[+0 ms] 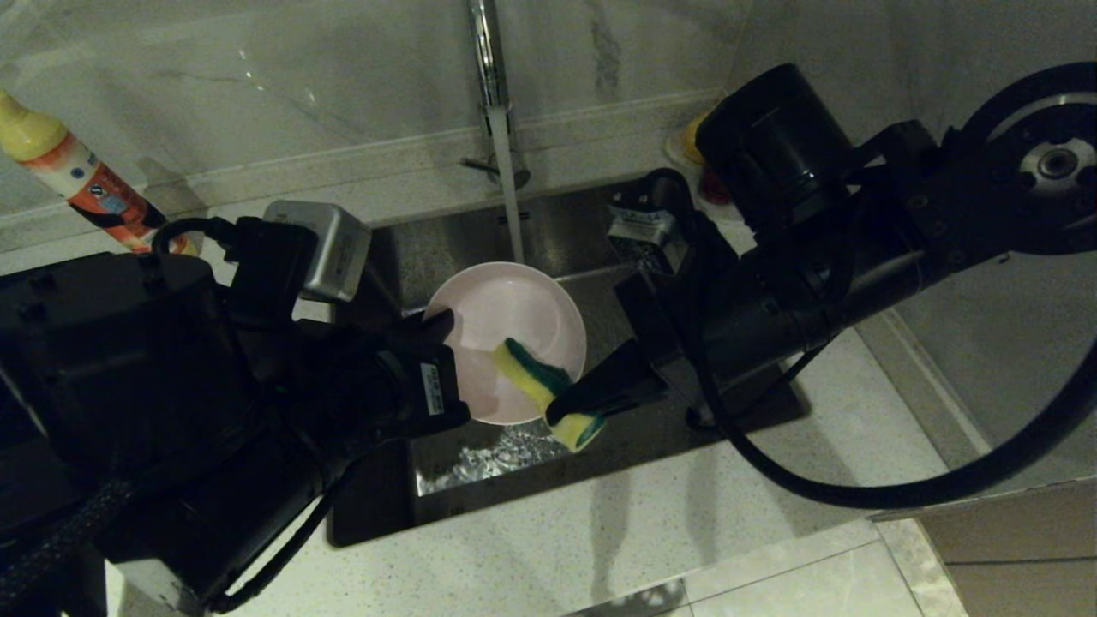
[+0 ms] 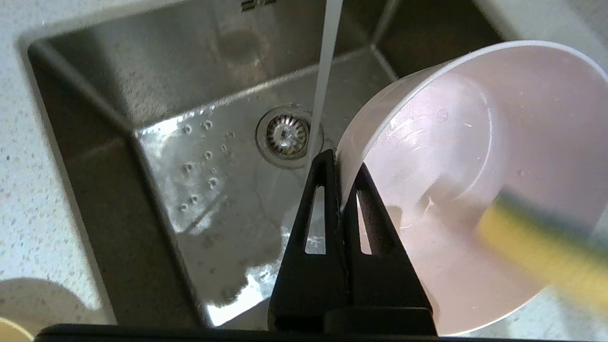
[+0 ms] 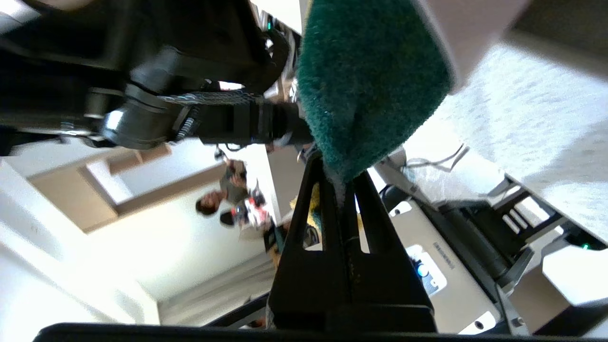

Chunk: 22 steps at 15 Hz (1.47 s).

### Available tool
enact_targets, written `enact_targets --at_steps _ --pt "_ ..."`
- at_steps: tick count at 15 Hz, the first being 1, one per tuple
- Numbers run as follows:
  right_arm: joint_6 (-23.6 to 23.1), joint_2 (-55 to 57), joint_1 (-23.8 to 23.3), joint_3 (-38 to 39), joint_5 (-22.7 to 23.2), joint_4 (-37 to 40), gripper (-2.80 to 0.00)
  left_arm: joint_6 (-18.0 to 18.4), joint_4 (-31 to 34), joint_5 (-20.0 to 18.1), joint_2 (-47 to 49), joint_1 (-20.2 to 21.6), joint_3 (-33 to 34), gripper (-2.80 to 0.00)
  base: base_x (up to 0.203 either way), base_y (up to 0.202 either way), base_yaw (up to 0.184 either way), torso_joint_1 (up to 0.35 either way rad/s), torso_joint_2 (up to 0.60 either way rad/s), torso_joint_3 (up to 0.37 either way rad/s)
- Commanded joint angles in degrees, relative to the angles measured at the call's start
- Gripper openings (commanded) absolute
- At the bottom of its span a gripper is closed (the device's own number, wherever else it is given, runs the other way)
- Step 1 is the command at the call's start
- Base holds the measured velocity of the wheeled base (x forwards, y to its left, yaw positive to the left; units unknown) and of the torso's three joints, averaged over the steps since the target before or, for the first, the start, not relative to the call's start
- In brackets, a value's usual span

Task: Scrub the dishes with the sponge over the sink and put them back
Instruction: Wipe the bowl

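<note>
Over the sink, the pink bowl and sponge fill the middle between both arms. The water stream and tap block the far side. The basin floor around the drain strainer lies open, as does the near table.

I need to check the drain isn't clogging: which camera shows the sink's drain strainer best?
The left wrist view: the drain strainer sits unobstructed on the wet floor of the sink, just beside the water stream. In the head view the pink bowl and both arms cover it. The right wrist view doesn't show it.
</note>
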Motion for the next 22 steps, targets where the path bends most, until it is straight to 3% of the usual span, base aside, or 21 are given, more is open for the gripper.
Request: enact_targets --at_steps 1,10,17,20,22 --pt "0.1 2.7 1.3 -0.5 0.2 0.0 -2.8 -0.1 -0.2 0.2 -0.7 0.0 -0.6 -2.8 0.0 0.0 0.0 0.0 0.0 0.0" --pt "0.1 -1.4 0.9 -2.8 0.2 -0.7 -2.8 -0.5 -0.1 0.3 0.1 1.6 -0.2 -2.8 0.0 0.0 0.0 0.0 0.0 0.0" --pt "0.0 -11.1 -4.5 -1.2 0.3 -0.1 -2.8 -0.8 0.0 1.0 -0.3 3.1 1.4 -2.8 0.0 0.0 0.0 0.0 0.0 0.0" --pt "0.3 -14.2 -5.8 -0.2 0.2 0.2 -2.8 -1.9 0.8 0.9 1.9 6.3 1.0 -2.8 0.0 0.0 0.0 0.0 0.0 0.0" --pt "0.2 -15.5 -7.9 1.3 0.2 1.4 -2.8 -3.8 4.6 1.0 3.9 9.4 -1.2 -2.8 0.0 0.0 0.0 0.0 0.0 0.0"
